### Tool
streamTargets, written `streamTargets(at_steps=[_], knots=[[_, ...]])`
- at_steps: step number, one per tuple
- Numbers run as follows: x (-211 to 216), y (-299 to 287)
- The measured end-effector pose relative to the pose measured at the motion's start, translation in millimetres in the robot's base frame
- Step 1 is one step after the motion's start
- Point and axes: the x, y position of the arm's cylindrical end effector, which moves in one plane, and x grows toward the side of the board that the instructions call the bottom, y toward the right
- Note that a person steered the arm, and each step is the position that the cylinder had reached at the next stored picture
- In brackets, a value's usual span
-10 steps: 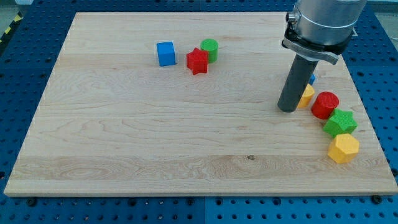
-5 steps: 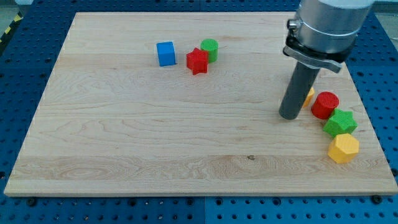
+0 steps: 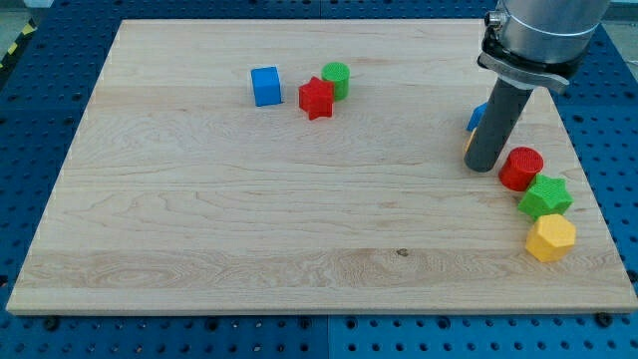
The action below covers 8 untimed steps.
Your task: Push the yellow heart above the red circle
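My tip [image 3: 483, 166] rests on the board just left of the red circle [image 3: 521, 168], close to it. The yellow heart is almost wholly hidden behind the rod; only a thin yellow sliver [image 3: 467, 142] shows at the rod's left edge, up and left of the red circle. A blue block [image 3: 478, 117] peeks out from behind the rod just above that sliver.
A green star [image 3: 545, 196] and a yellow hexagon [image 3: 550, 237] sit below the red circle near the board's right edge. A blue cube [image 3: 265, 86], a red star [image 3: 316, 98] and a green circle [image 3: 336, 79] lie at the upper middle of the wooden board [image 3: 249, 229].
The rod has moved to the view's right and slightly up, covering the yellow heart that showed on its right side. The blue block now shows on the rod's left.
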Motion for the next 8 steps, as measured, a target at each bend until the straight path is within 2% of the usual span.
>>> streamTargets(at_steps=[1, 2, 3, 4, 8], knots=[[-4.6, 5.7], [-17.8, -20.8], [-52.8, -42.6], [-64.6, -43.0], [-36.2, 6.1]])
